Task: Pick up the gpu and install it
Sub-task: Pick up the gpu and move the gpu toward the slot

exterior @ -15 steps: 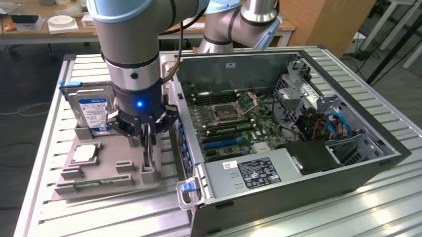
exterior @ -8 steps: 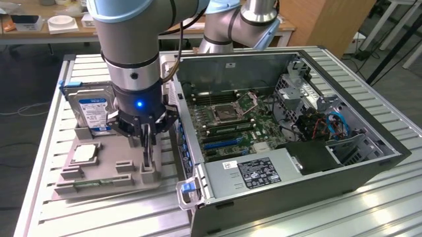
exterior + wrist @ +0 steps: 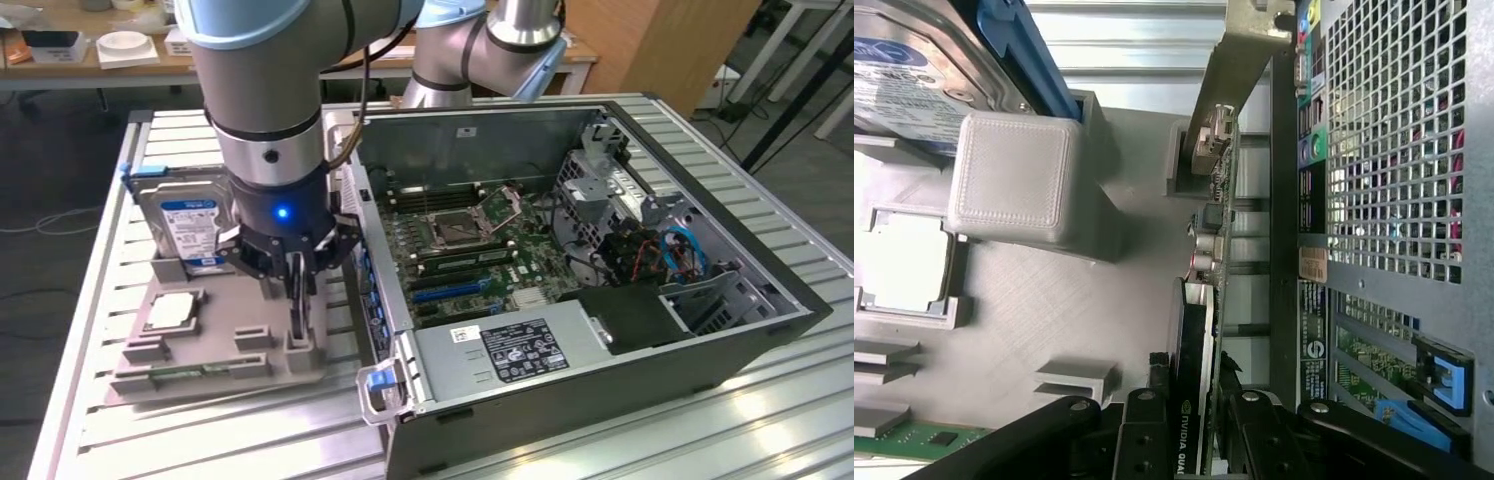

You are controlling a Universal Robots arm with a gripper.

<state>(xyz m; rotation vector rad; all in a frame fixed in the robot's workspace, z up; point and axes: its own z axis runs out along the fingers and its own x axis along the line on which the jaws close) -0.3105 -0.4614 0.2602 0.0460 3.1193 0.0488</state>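
Here, the tool is down over the grey holder tray at the exterior view's left. It is clenched on the gpu, one finger on each face of the card. The gpu stands on its edge in a slot at the tray's right side, nearest the open computer case, and its lower edge sits in the tray.

In the wrist view the tool has its black fingers pressed against the gpu. The card's dark face with white lettering is turned toward the tray. Its thin board edge faces the case's mesh rear panel.

On the tray's far end a hard drive with a blue label stands upright in a blue bracket. It also shows at the wrist view's corner. A square silver processor lies flat in a recess at the tray's left side. A green memory stick lies along the near edge.

The case lies on its side at the exterior view's right. Its motherboard is exposed and a labelled power supply sits at the near end. Tray and case both rest on a slatted metal surface.
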